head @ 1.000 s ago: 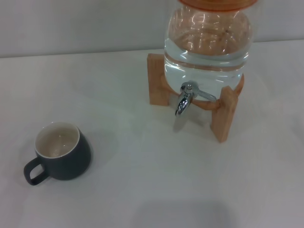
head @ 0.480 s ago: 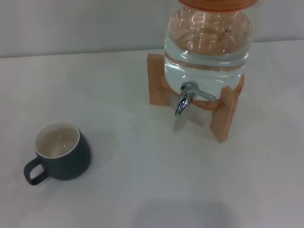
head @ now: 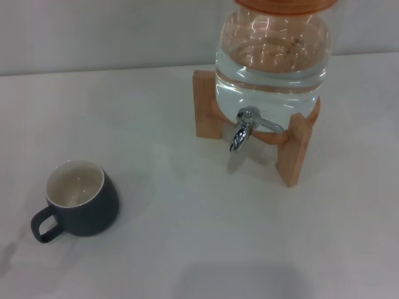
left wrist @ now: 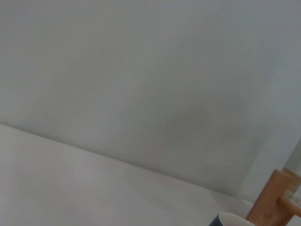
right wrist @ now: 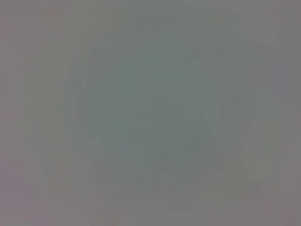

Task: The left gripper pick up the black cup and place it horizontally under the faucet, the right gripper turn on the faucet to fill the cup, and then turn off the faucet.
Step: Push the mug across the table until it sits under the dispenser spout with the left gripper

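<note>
- Your black cup [head: 80, 205] stands upright on the white table [head: 187, 237], in the near-left part of the head view. Its cream inside faces up and its small loop handle points toward the near-left corner.
- You can see that nothing touches the cup; it sits alone, well apart from the water jug.
- The faucet [head: 244, 128] is at the front of the clear water jug [head: 271, 59], at the far right of the table. Its chrome spout curves down over bare table, between the legs of the stand.
- The jug rests on a wooden stand [head: 293, 152] and holds water up to roughly its middle band; its orange lid is cut off by the top of the head view.
- You will find neither the left gripper nor the right gripper in the head view, so you cannot tell how far either is parted or whether the right one has hold of anything; the left one has hold of nothing.
- Your left wrist view shows mostly the pale wall and table, with a sliver of the cup's rim [left wrist: 233, 220] at the frame edge and part of the wooden stand [left wrist: 270, 200] beside it. No fingers show there.
- Your right wrist view is a flat grey blur; you cannot make out anything in it.
</note>
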Robot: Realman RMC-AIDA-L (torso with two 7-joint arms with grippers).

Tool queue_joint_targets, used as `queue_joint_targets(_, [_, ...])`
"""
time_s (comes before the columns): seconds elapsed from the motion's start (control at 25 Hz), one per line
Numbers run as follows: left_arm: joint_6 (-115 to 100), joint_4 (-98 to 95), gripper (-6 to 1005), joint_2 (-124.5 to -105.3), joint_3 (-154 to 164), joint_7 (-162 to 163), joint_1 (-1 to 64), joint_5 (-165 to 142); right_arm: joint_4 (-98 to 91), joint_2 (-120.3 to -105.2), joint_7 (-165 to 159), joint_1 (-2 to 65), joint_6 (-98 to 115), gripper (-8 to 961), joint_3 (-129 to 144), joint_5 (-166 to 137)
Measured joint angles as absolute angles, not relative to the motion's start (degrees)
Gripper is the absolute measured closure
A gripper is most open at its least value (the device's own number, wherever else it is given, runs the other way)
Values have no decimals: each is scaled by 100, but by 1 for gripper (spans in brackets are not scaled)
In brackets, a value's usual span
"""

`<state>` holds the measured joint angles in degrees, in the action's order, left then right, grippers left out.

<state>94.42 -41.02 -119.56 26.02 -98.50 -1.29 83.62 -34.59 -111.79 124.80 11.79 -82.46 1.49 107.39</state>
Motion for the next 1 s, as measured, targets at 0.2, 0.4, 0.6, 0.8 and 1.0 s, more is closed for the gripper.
queue_joint_targets(0.2, [9202,-3971,160,-11948,2602,-9960,141,7991,-3570,-11278,12480,1141,-8323,112,140,10768])
queue_joint_targets(0.4, [9037,-3922,164,-11950,2647,-9968,386,7616,-3808,-11442,12480,1130,-8371,112,86,10788])
queue_joint_targets(0.6, [8987,-3946,169,-11949,2795,-9991,492,7500,-3843,-11463,12480,1132,-8423,112,85,10791])
queue_joint_targets(0.8, [8900,-3958,173,-11949,2884,-9999,617,7340,-3839,-11462,12480,1153,-8432,112,88,10793])
queue_joint_targets(1.0, [8669,-3947,177,-11948,2989,-9944,777,7166,-3833,-11461,12480,1192,-8437,112,119,10801])
